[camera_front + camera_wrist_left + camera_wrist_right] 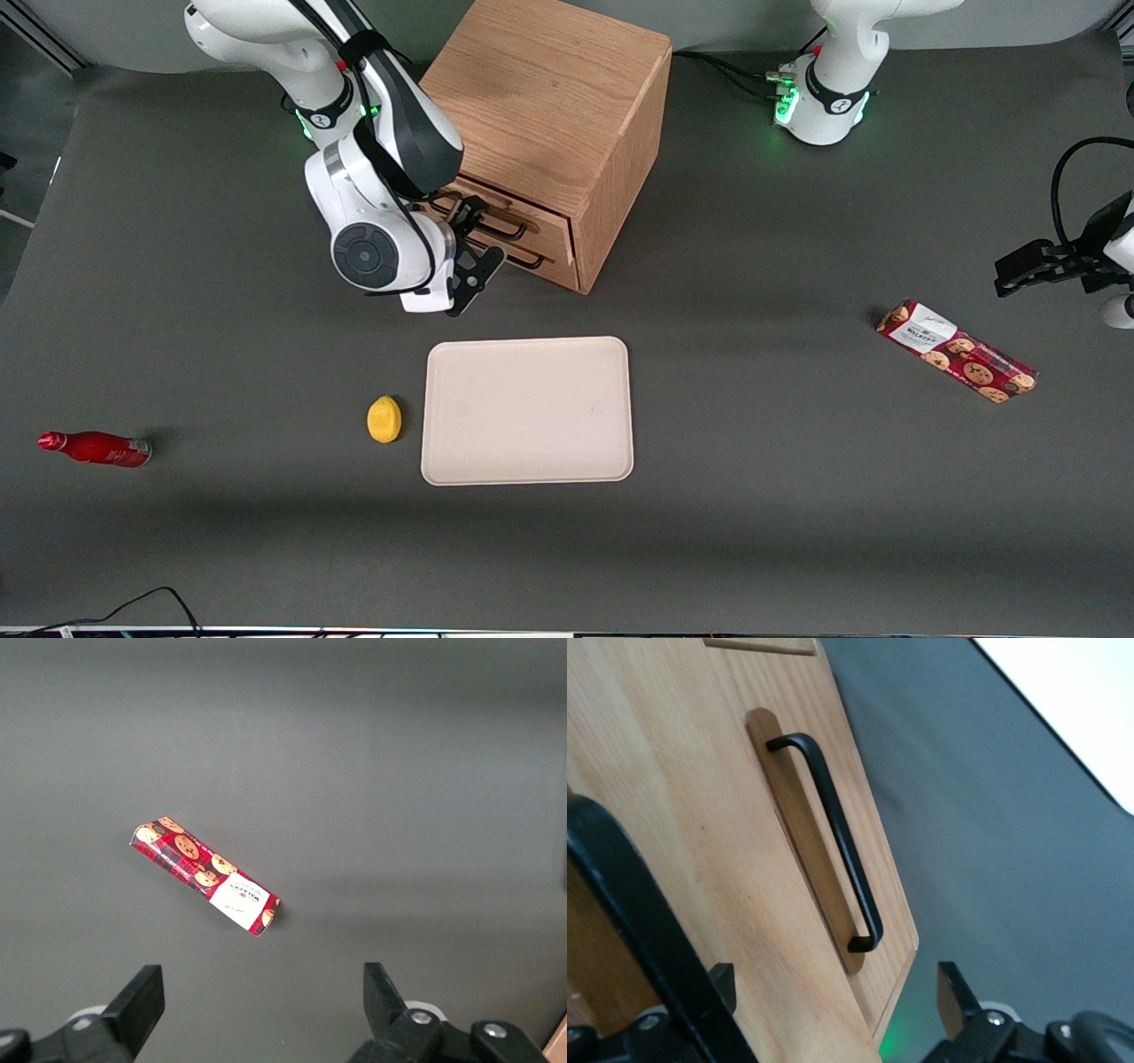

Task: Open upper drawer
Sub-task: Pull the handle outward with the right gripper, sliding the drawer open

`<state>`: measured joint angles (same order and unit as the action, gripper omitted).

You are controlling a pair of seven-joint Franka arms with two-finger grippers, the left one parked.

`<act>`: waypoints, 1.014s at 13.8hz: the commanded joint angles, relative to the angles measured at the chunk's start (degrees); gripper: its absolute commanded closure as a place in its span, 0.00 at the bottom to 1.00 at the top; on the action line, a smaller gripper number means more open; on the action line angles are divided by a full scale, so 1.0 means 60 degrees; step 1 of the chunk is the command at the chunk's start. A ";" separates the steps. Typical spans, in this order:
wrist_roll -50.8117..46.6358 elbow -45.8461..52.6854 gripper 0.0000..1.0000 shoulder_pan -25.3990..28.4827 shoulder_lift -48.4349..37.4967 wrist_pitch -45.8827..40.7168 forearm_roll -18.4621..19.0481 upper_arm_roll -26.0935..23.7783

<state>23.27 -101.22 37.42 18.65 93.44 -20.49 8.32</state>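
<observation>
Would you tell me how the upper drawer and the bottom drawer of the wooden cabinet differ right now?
The upper drawer sits above the bottom drawer. The open gripper is close to the upper drawer's handle, while the bottom drawer's handle stands free with nothing touching it. Both have light oak fronts and thin black bar handles, and in the front view neither looks pulled out.

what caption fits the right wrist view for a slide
Gripper at the wooden cabinet, upper drawer handle running between its open fingers, lower handle ahead.

front view looks down from high; right wrist view sits close — both share the cabinet [549, 133] — gripper [469, 244] there.
</observation>
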 commanded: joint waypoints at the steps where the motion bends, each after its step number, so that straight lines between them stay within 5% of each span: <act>1: 0.0326 0.0097 0.00 -0.0289 0.0144 0.0086 -0.0203 -0.0010; 14: 0.0809 0.1122 0.00 -0.1051 0.0890 0.0028 -0.0203 -0.0010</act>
<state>26.21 -97.64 31.97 21.23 94.18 -20.49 8.40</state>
